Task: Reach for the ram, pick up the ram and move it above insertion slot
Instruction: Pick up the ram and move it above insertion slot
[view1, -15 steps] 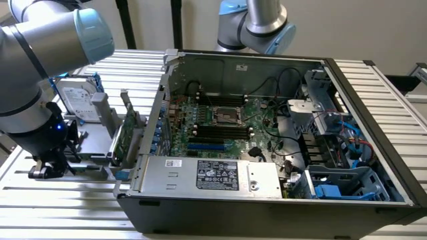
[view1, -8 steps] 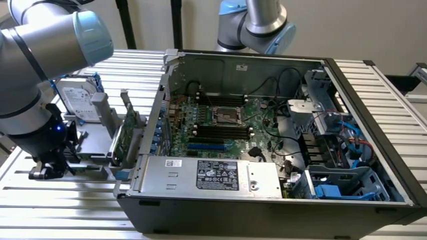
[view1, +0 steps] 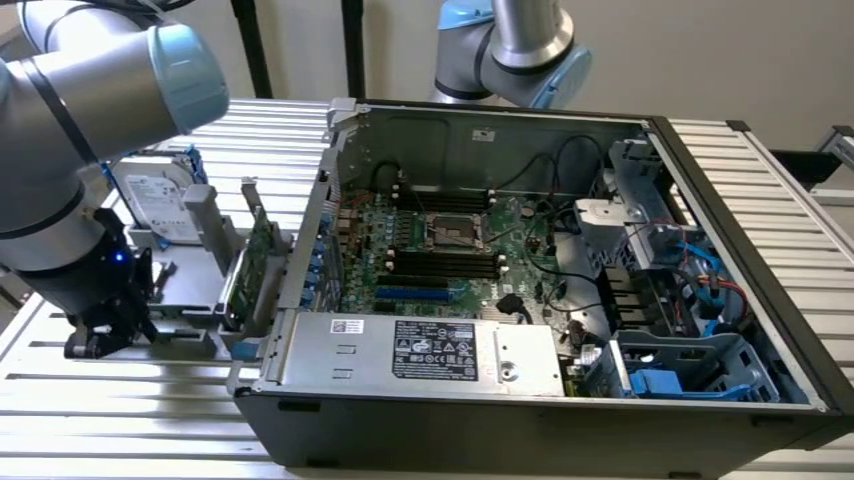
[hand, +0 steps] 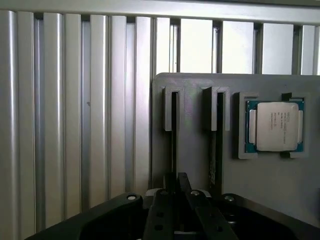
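The arm (view1: 80, 130) is at the exterior view's left, outside the PC case (view1: 534, 420). The tool (view1: 96, 340) is down low at the grey holder (view1: 180, 300) on the slatted table (view1: 120, 410). The tool is slightly open and closing; I can't tell whether it is gripping anything.

Wrist view:
- The tool (hand: 176, 177) lines up with the slot farther from the CPU (hand: 173, 117), one of two narrow slots in the holder. You won't make out what's in that slot.
- The slot nearer the CPU (hand: 218, 120) carries a thin strip seen edge-on, greenish with small markings.
- The ram must be in the slot the tool lines up with. It stands in the holder right at the tool, and I can't see any contact.
- The CPU (hand: 274, 126) lies flat in its own recess in the same holder, apart from both slots.

Exterior view:
- A hard drive (view1: 158, 205) stands upright at the holder's far end.
- The green expansion card (view1: 256, 268) stands on edge between the holder and the case wall.
- The case lies open side up with the motherboard (view1: 461, 235) exposed.
- The board's black memory slots (view1: 441, 262) sit near its middle, well apart from the tool.
- The power supply (view1: 414, 350) runs along the near wall of the case.
- A second arm (view1: 514, 50) stands behind the case.
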